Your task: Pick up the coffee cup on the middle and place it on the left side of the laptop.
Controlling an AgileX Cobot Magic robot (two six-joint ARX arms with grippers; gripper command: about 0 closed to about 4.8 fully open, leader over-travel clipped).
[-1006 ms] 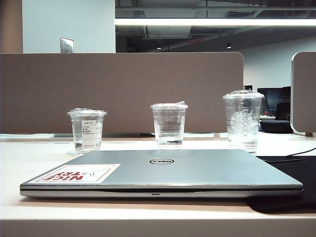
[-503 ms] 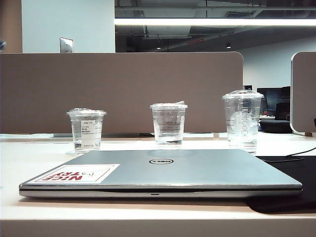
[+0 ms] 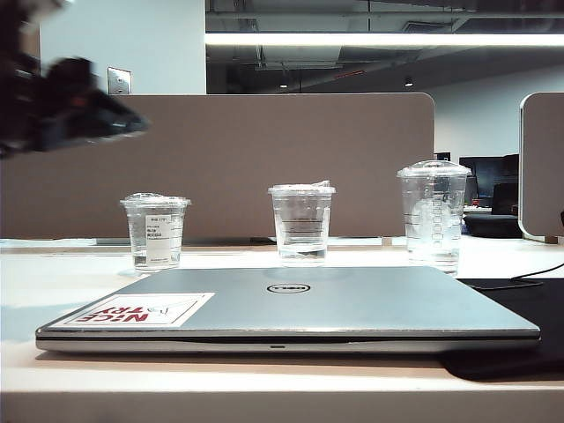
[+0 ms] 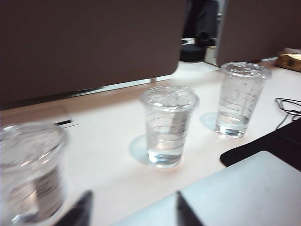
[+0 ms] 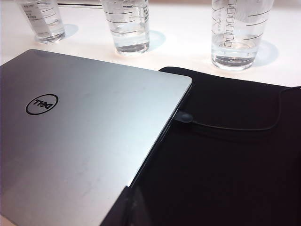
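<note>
Since the earlier exterior frame my left arm has swung in at the upper left, a dark blurred mass high above the labelled cup (image 3: pixel 155 231), while nothing on the table (image 3: pixel 53 282) has shifted. From that view the coffee cup (image 3: pixel 301 223) stands upright just behind the laptop (image 3: pixel 291 304), near its far edge and about level with the logo, between the labelled cup and the domed-lid cup (image 3: pixel 433 214). Moving to the left wrist view, the left gripper (image 4: pixel 131 209) hangs with its fingers apart and nothing between them, above the laptop's far edge, the coffee cup (image 4: pixel 168 125) ahead of it; I judge this an approach pose, opened ready to straddle the cup. Over in the right wrist view, the right gripper shows only as dark, blurred fingertips at the bottom edge, closed and empty; that camera looks down over the laptop (image 5: pixel 80 136) and the black mat (image 5: pixel 225 155) beside it, with the coffee cup (image 5: pixel 126 26) beyond the lid's far edge.
</note>
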